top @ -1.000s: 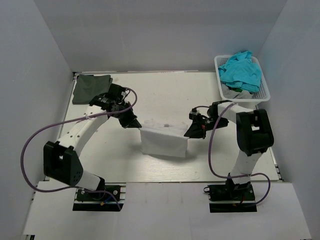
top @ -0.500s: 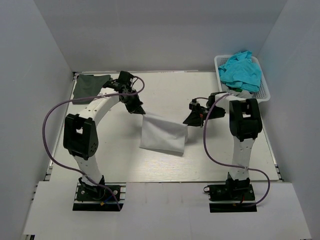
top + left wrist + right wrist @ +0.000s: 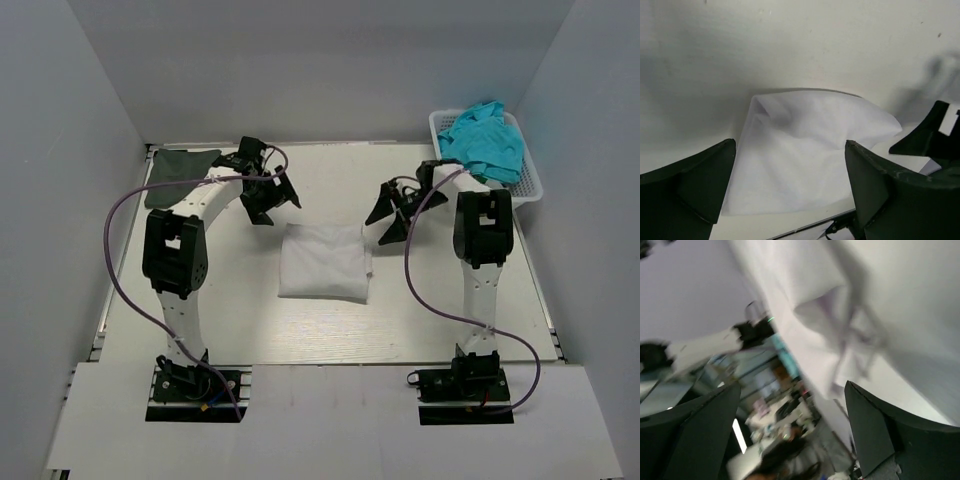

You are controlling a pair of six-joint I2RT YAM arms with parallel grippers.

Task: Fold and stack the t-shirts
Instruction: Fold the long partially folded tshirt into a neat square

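A white t-shirt [image 3: 322,262] lies folded into a rough square in the middle of the table, free of both grippers. In the left wrist view the same white t-shirt [image 3: 800,150] lies below and between my open fingers. My left gripper [image 3: 272,203] hangs open just behind the shirt's back left corner, holding nothing. Beside the back right corner my right gripper [image 3: 388,222] is open and holds nothing. The right wrist view is blurred, with its gripper [image 3: 792,387] showing wide-apart fingers. A dark olive-green t-shirt [image 3: 180,175] lies folded at the back left corner.
A white basket [image 3: 527,170] stands at the back right, heaped with teal cloth [image 3: 482,140]. Grey walls close in the table at the left, back and right. Purple cables loop out from both arms.
Both grippers opened and let go of the white t-shirt, which dropped flat onto the table. Both arms drew back toward the far side.
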